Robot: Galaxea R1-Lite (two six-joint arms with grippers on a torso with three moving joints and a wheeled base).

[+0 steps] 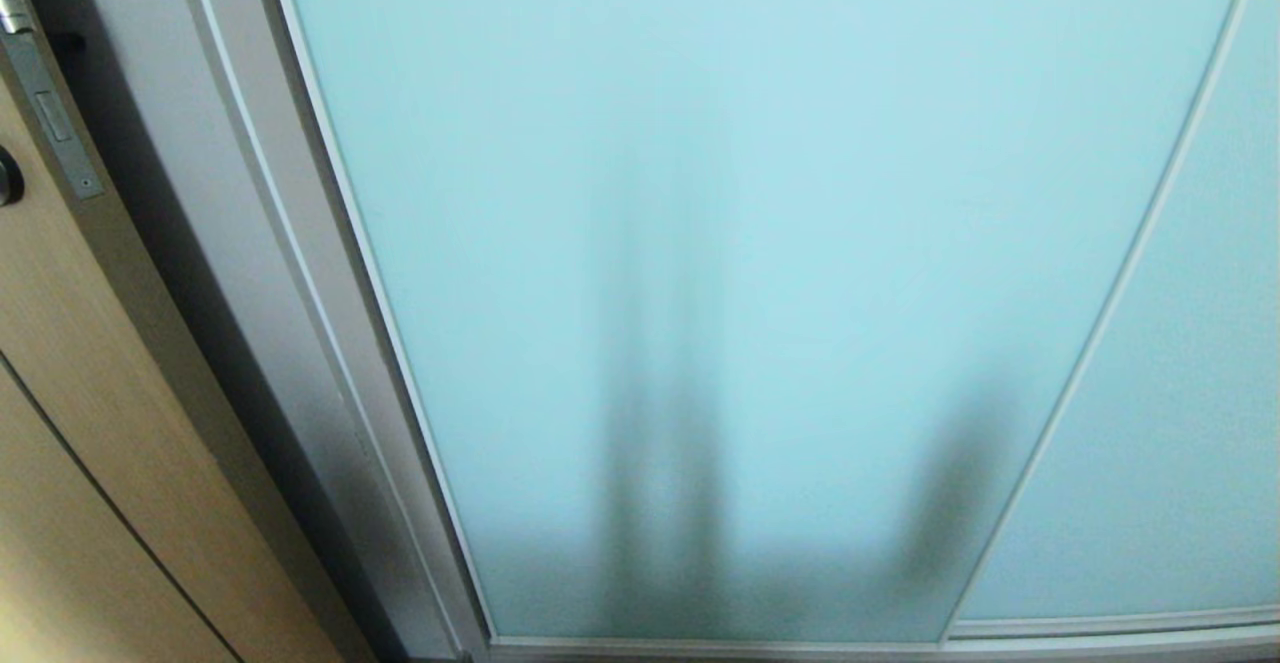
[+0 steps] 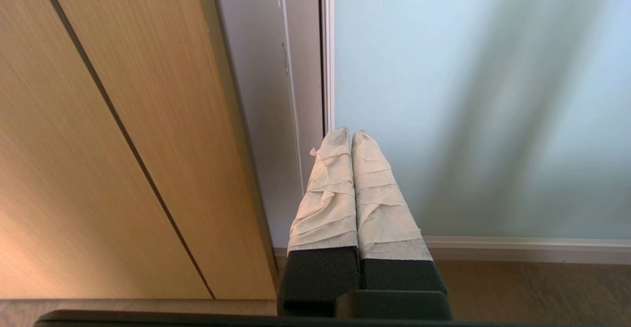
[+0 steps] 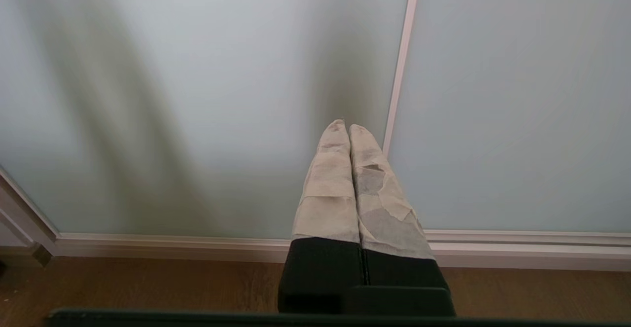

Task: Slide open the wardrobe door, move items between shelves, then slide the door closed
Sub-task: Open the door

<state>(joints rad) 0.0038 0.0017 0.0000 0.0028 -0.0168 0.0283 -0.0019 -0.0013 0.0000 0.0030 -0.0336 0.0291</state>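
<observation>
The sliding wardrobe door (image 1: 720, 243) fills the head view: frosted pale aqua glass in a slim silver frame, shut against the grey side post. Neither arm shows in that view. My left gripper (image 2: 351, 134) is shut and empty, its tape-wrapped fingers pointing at the door (image 2: 468, 95) near its left frame edge, apart from it. My right gripper (image 3: 343, 127) is also shut and empty, facing the door (image 3: 197, 70) just left of the silver strip where a second glass panel (image 3: 517, 95) meets it. The items and the shelves are hidden behind the glass.
A tan wooden door (image 1: 90, 423) with a metal latch plate (image 1: 50, 113) stands at the left, beside the grey wardrobe post (image 1: 260, 273). A second glass panel (image 1: 1180, 393) lies to the right. Brown wood-grain floor (image 3: 148, 287) runs below the door's bottom rail (image 3: 172, 243).
</observation>
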